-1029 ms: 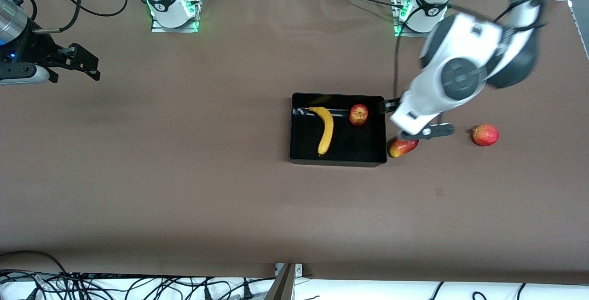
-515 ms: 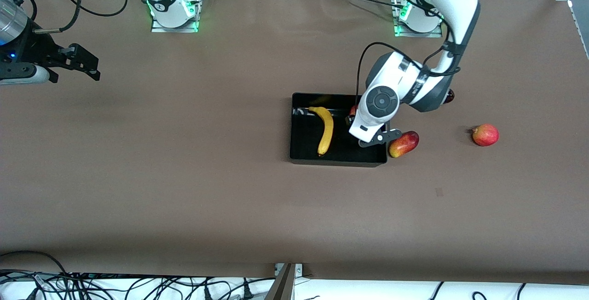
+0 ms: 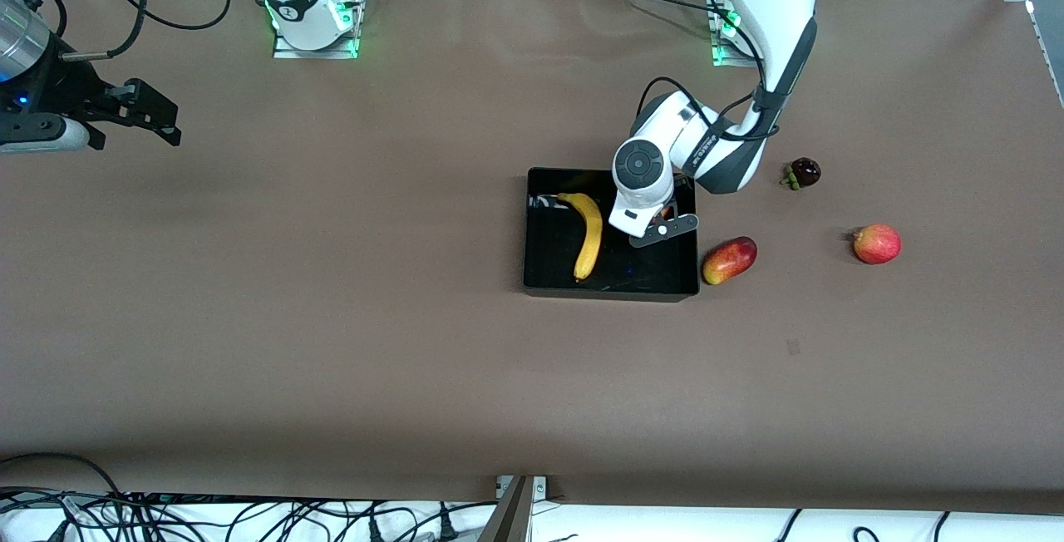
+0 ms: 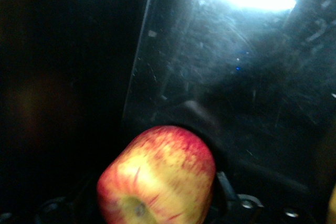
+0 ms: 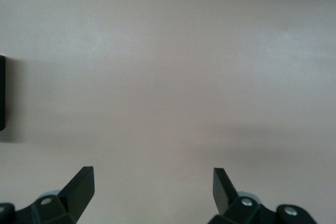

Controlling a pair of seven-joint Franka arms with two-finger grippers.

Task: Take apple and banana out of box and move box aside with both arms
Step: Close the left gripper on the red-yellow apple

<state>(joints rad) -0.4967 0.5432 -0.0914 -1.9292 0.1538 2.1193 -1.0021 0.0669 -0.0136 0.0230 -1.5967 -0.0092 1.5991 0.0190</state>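
Note:
The black box (image 3: 527, 230) lies mid-table toward the left arm's end. The yellow banana (image 3: 590, 234) lies inside it. The small red and yellow apple (image 4: 157, 177) is also in the box, almost hidden under the left arm's hand in the front view (image 3: 666, 211). My left gripper (image 3: 655, 216) is down inside the box at the apple, which fills the space between its jaws in the left wrist view. My right gripper (image 3: 170, 122) is open and empty, waiting over bare table at the right arm's end; it also shows in the right wrist view (image 5: 152, 182).
A red-yellow oblong fruit (image 3: 729, 259) lies just outside the box wall toward the left arm's end. A second red apple (image 3: 876, 243) and a small dark round fruit (image 3: 804, 172) lie farther that way. Both arm bases stand along the table's top edge.
My left arm swung from beside the box over its wall and came down onto the apple inside. The dark fruit it had covered now shows. The right arm has not moved.

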